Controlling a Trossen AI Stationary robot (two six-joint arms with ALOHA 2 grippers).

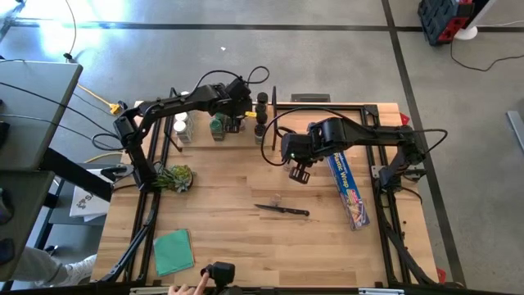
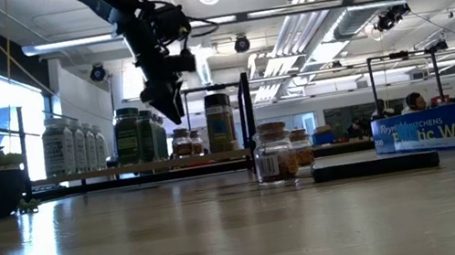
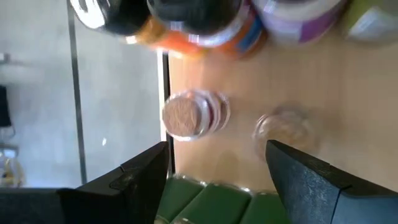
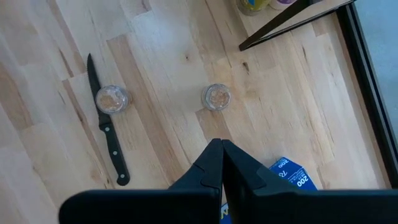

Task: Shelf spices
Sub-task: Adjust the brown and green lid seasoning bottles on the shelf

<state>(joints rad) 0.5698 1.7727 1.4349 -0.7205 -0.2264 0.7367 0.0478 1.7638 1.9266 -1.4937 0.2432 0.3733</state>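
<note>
Several spice jars stand on the shelf (image 2: pixel 123 170) along the table's far edge: white-capped ones (image 2: pixel 59 146), green-labelled ones (image 2: pixel 129 135) and a row of dark-capped ones (image 2: pixel 219 121). My left gripper (image 2: pixel 174 108) hangs open just above the shelf, pointing down. In its wrist view, green-capped jars (image 3: pixel 208 202) sit below the gap between its fingers, and a cork-topped jar (image 3: pixel 186 115) and a clear jar (image 3: pixel 283 127) stand beyond. Two small clear jars (image 4: pixel 216 96) (image 4: pixel 112 99) stand on the tabletop. My right gripper (image 4: pixel 221 152) hovers shut above them, holding nothing.
A dark-handled knife (image 1: pixel 282 211) lies mid-table beside one loose jar. A long blue wrap box (image 1: pixel 348 188) lies at the right and a green cloth (image 1: pixel 173 250) at the near left. A plant (image 1: pixel 176 176) stands left. A person's hand (image 1: pixel 184 288) shows at the near edge.
</note>
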